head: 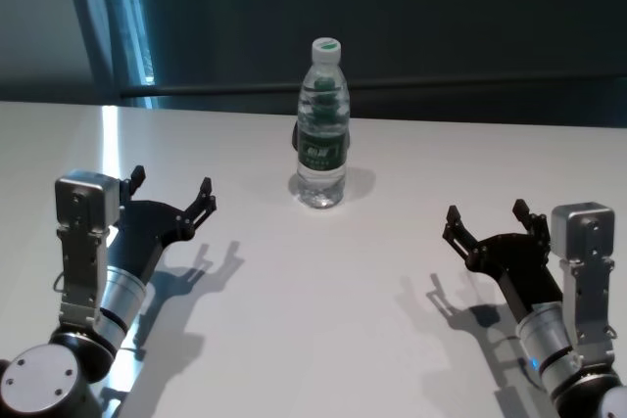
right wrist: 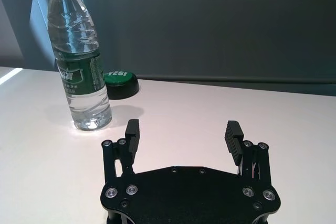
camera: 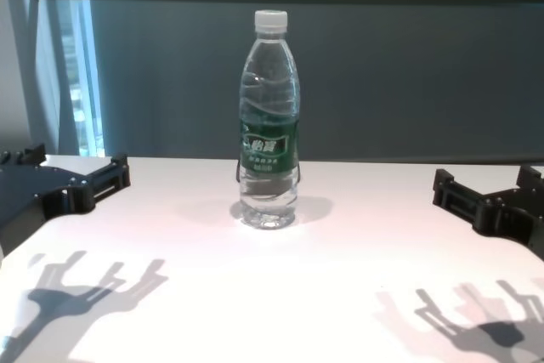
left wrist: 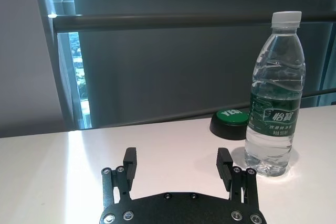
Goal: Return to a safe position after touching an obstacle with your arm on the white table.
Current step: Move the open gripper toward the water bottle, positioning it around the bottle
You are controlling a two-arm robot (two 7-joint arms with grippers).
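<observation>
The obstacle, a tall clear water bottle (head: 322, 124) with a white cap and dark green label, stands upright at the middle back of the white table (head: 323, 291). My left gripper (head: 171, 183) hovers open and empty over the table's left side, well clear of the bottle. On the right side my right gripper (head: 487, 212) is likewise open, empty and apart from it. The left wrist view has the bottle (left wrist: 274, 98) beyond the left gripper (left wrist: 177, 156). In the right wrist view the bottle (right wrist: 79, 61) stands ahead of the right gripper (right wrist: 183, 127). Neither arm touches the bottle (camera: 269, 125).
A low black button with a green top (left wrist: 229, 123) sits on the table just behind the bottle, also visible as the button (right wrist: 121, 82) in the right wrist view. A dark rail and wall run along the table's far edge.
</observation>
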